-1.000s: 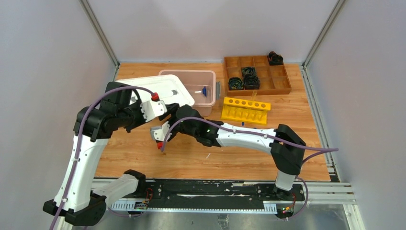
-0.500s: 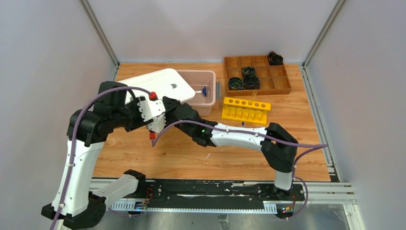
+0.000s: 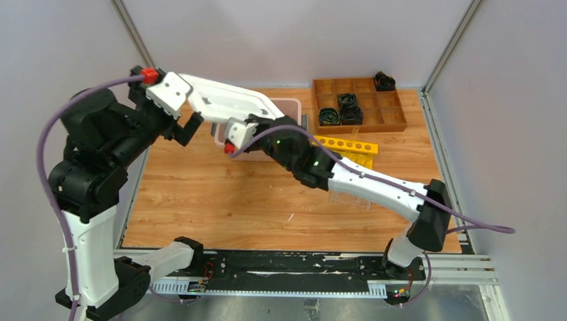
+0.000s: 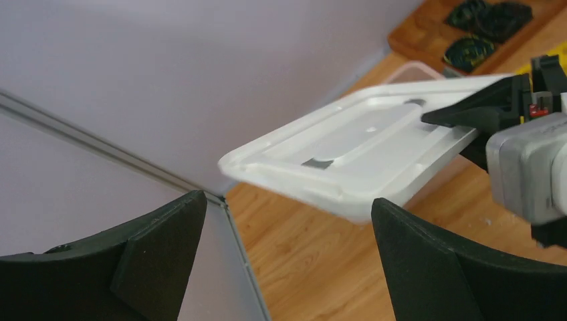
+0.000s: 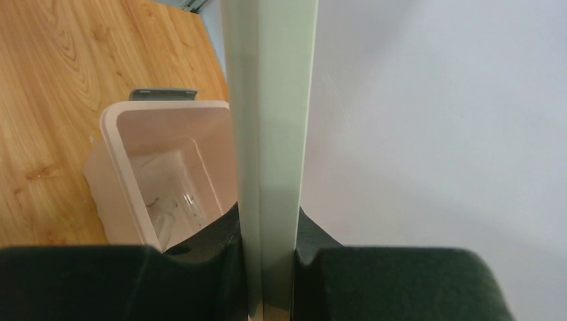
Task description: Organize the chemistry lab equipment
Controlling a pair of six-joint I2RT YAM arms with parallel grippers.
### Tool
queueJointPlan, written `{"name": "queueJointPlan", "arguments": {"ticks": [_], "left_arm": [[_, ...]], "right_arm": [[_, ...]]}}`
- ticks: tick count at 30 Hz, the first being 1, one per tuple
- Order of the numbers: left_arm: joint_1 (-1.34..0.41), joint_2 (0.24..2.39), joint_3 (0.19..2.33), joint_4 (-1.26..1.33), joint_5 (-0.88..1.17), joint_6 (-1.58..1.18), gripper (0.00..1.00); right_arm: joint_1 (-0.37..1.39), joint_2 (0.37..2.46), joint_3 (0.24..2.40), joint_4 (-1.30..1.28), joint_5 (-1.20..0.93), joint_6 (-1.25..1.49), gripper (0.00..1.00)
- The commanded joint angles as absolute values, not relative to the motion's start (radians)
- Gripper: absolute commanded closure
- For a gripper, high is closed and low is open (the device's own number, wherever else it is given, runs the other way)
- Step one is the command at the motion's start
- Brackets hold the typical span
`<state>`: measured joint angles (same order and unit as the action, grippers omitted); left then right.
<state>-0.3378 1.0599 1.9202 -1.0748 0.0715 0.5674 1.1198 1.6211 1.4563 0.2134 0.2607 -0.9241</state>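
Left jaws: spread wide, nothing between them. From the left wrist view the white lid [image 4: 361, 144] hangs in the air ahead of them, clearly apart, no contact. My left arm [image 3: 100, 140] is raised high at the left side of the surface [image 3: 200, 200].

Right jaws: pinching the white lid by one edge. From the right wrist view the lid runs edge-on straight up between the two pads, gripped on both faces. From the left wrist view my right fingers [image 4: 468, 110] clamp the lid's right-hand edge. My right arm [image 3: 374, 184] stretches diagonally across the surface to reach it.

In the top view the lid is lifted off, tilted, and held above the pinkish translucent bin [image 5: 167, 105], which it mostly hides. The bin is open and sits on the surface below the lid. Something small and clear lies on its bottom, too blurred to name.

The yellow tube rack [image 3: 344, 146] stands on the surface just right of the bin, partly behind my right arm. I can't tell whether any tubes are in it.

The wooden compartment tray [image 3: 394, 124] is at the far right. Black coiled bundles [image 3: 341, 110] sit in its middle compartments, and one more is at its far right corner.
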Motion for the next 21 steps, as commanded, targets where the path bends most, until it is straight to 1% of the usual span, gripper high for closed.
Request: {"name": "queueJointPlan", "arguments": {"ticks": [1, 5, 8, 12, 15, 18, 21], "left_arm": [[-0.341, 1.098, 2.082, -0.994, 0.08, 0.419, 0.0], [-0.341, 1.106, 2.072, -0.991, 0.064, 0.405, 0.0], [-0.34, 1.096, 2.022, -0.974, 0.018, 0.367, 0.0], [-0.341, 1.068, 1.906, -0.955, -0.018, 0.362, 0.0], [-0.341, 1.055, 1.828, -0.947, -0.031, 0.378, 0.0], [-0.34, 1.054, 1.78, -0.944, -0.022, 0.393, 0.0], [-0.341, 1.068, 1.753, -0.945, -0.018, 0.41, 0.0]], "right_arm": [[1.018, 1.526, 1.562, -0.049, 0.23, -0.585, 1.0], [0.919, 1.492, 1.693, -0.265, 0.111, -0.366, 1.0], [0.811, 1.49, 1.783, -0.4, -0.091, -0.136, 1.0], [0.696, 1.463, 1.769, -0.406, -0.355, 0.084, 1.0], [0.621, 1.484, 1.779, -0.398, -0.548, 0.232, 1.0], [0.542, 1.558, 1.81, -0.399, -0.713, 0.372, 1.0], [0.493, 1.673, 1.859, -0.398, -0.833, 0.48, 1.0]]}}
